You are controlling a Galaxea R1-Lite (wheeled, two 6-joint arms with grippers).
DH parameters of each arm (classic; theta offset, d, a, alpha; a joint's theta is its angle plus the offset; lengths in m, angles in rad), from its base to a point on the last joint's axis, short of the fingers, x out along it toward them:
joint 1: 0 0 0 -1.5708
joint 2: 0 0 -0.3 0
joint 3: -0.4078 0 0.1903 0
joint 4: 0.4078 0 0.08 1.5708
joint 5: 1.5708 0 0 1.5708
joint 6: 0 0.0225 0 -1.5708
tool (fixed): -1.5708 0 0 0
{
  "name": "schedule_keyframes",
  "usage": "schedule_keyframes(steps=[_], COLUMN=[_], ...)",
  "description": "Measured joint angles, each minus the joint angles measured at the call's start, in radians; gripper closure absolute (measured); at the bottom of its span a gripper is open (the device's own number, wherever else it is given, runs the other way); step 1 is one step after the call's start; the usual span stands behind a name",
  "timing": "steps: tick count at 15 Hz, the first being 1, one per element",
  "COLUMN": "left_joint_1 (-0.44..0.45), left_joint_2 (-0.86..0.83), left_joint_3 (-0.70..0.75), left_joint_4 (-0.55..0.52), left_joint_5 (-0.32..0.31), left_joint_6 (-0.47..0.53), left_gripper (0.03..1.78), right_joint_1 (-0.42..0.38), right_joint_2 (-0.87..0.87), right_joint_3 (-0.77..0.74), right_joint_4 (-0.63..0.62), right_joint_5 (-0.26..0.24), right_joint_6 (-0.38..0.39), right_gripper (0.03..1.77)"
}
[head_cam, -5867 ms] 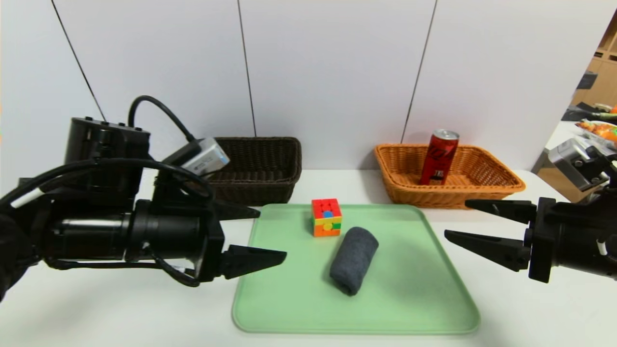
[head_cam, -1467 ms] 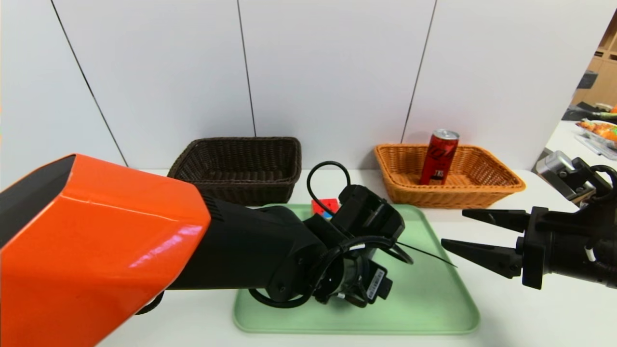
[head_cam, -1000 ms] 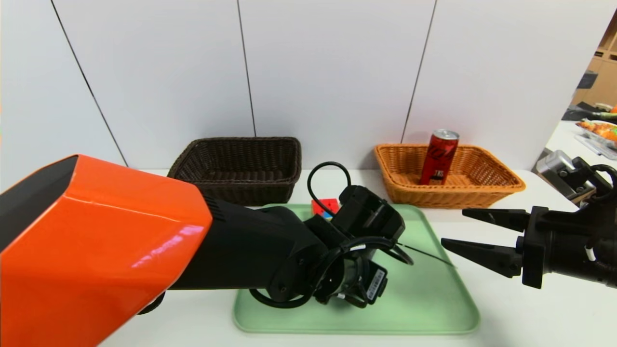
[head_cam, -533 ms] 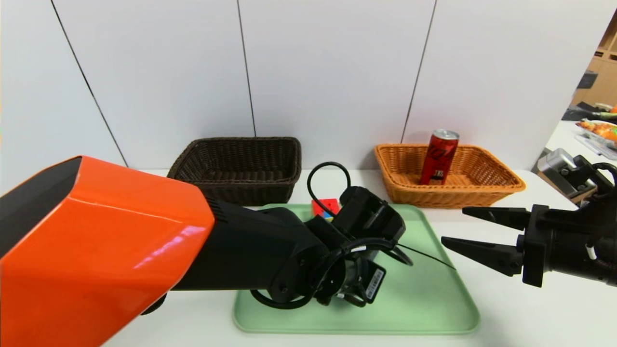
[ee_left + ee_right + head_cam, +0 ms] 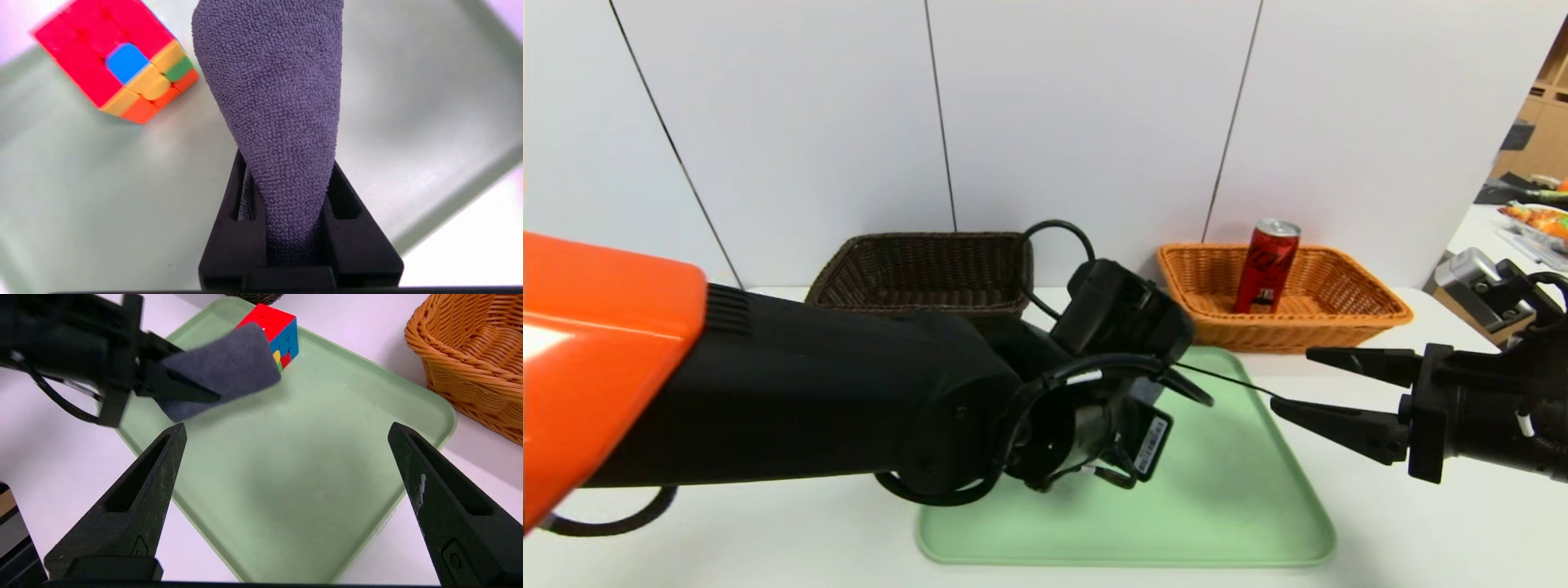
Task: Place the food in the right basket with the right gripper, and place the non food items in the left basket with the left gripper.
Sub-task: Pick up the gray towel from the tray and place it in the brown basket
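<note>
Green plastic, the tray is the biggest thing on the table, and only the cube rests on it. Behind it, the dark basket shows nothing inside, while the orange basket holds the red can upright. The left gripper is clenched on one end of the grey cloth roll, which hangs clear above the tray. Judging by how the roll pinches narrow between the jaws, it is soft and light, so a gentle squeeze is enough. The right gripper waits spread wide beside the tray.
</note>
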Motion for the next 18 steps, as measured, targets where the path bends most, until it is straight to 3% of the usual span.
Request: schedule_keyframes(steps=[5, 10, 18], left_joint_1=[0.113, 0.332, 0.584], left_joint_2=[-0.123, -0.208, -0.153], left_joint_3=[0.013, 0.011, -0.067], left_joint_4=[0.000, 0.000, -0.008], left_joint_5=[-0.001, -0.008, -0.021], left_joint_6=[0.002, 0.058, 0.100], left_gripper=[1.47, 1.47, 1.47], right_joint_1=[-0.001, -0.001, -0.001], right_joint_2=[-0.001, -0.010, -0.032], right_joint_3=[0.007, 0.011, 0.045], right_joint_4=[0.001, 0.001, 0.002], right_joint_5=[-0.002, -0.001, -0.001], right_joint_6=[0.000, 0.001, 0.004], right_gripper=[0.10, 0.10, 0.10])
